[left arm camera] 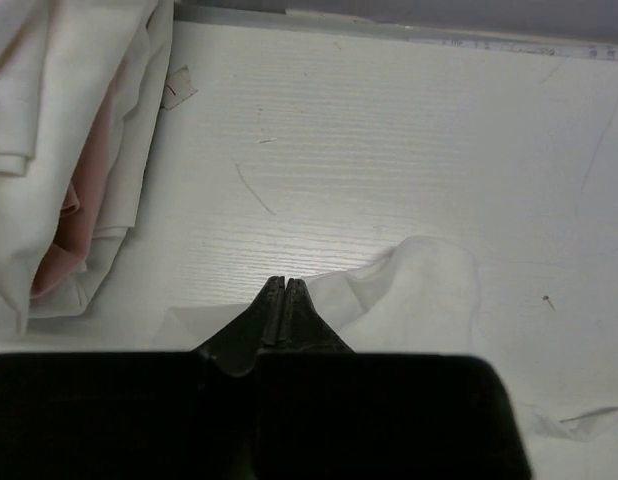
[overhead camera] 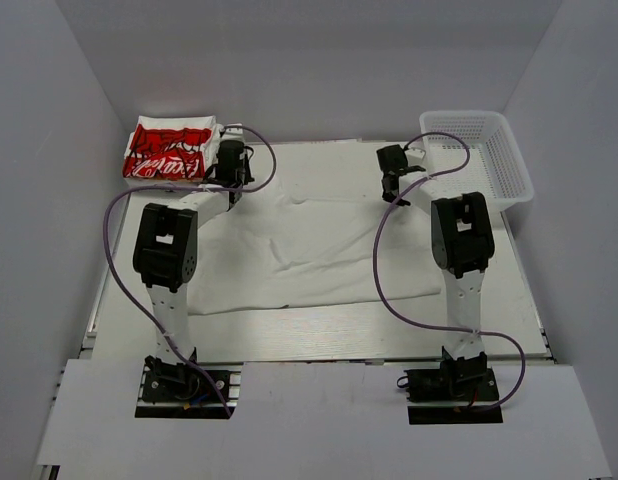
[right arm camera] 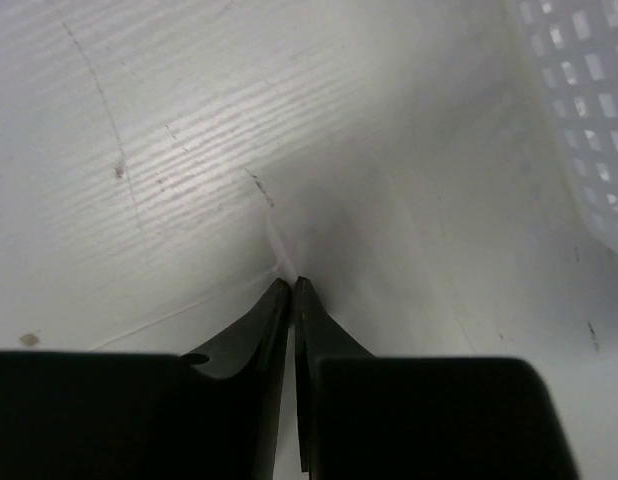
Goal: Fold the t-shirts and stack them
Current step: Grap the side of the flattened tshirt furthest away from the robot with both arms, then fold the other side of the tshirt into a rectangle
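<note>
A plain white t-shirt (overhead camera: 309, 240) lies spread and wrinkled across the middle of the table. My left gripper (overhead camera: 233, 193) is at its far left edge, and in the left wrist view (left arm camera: 286, 283) the jaws are shut on a fold of the white cloth (left arm camera: 419, 290). My right gripper (overhead camera: 390, 190) is at the shirt's far right edge. In the right wrist view (right arm camera: 292, 284) the jaws are shut on a puckered bit of cloth (right arm camera: 389, 220). A folded stack of t-shirts with a red graphic (overhead camera: 169, 150) sits at the far left corner, and also shows in the left wrist view (left arm camera: 69, 150).
A white plastic mesh basket (overhead camera: 481, 155) stands at the far right, close behind the right gripper; its wall shows in the right wrist view (right arm camera: 589, 110). Grey walls close in the table on three sides. Purple cables loop beside both arms.
</note>
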Robot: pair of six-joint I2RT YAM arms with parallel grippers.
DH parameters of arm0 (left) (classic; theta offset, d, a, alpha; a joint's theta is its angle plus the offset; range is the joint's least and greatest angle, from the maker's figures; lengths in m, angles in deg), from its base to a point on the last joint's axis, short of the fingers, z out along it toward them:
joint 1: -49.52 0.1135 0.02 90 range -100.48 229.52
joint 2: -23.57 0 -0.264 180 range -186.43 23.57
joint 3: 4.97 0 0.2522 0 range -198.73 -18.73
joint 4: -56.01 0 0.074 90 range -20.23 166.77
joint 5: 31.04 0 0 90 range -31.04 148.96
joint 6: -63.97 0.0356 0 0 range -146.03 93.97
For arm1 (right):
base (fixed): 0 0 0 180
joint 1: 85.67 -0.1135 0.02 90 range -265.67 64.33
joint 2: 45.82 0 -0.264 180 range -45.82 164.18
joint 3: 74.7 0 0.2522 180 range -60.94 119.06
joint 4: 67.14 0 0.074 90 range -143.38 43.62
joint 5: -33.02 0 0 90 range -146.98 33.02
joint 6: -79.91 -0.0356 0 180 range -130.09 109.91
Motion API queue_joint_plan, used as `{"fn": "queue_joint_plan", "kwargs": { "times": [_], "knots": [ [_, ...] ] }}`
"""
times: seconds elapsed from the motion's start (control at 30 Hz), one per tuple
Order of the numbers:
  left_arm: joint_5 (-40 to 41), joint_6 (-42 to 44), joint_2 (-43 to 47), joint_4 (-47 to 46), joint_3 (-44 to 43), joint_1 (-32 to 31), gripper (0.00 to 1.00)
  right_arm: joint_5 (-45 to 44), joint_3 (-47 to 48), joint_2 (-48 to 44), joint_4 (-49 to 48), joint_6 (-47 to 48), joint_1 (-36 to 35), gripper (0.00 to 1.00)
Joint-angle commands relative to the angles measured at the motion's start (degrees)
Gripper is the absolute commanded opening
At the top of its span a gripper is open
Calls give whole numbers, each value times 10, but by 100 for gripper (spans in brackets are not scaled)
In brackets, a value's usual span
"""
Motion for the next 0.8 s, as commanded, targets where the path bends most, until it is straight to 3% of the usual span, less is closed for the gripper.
{"fn": "queue_joint_plan", "kwargs": {
  "times": [0.0, 0.07, 0.17, 0.37, 0.77],
  "knots": [
    [-10, -9, 57, -31, 8, -2, 0, -24, -35, -45, -18, 20, 0, 10],
    [-10, -9, 57, -19, 2, -2, 0, -25, -43, -50, -24, 31, 0, 0],
    [-16, -14, 71, -13, 2, -2, 0, -27, -66, -79, -57, 42, -2, 0],
    [-21, -35, 154, -28, 97, -7, 0, -8, -143, -144, -143, 86, -10, 0],
    [-44, -142, 485, -75, 435, -13, 0, -4, -310, -283, -211, 100, -19, 0]
  ]
}}
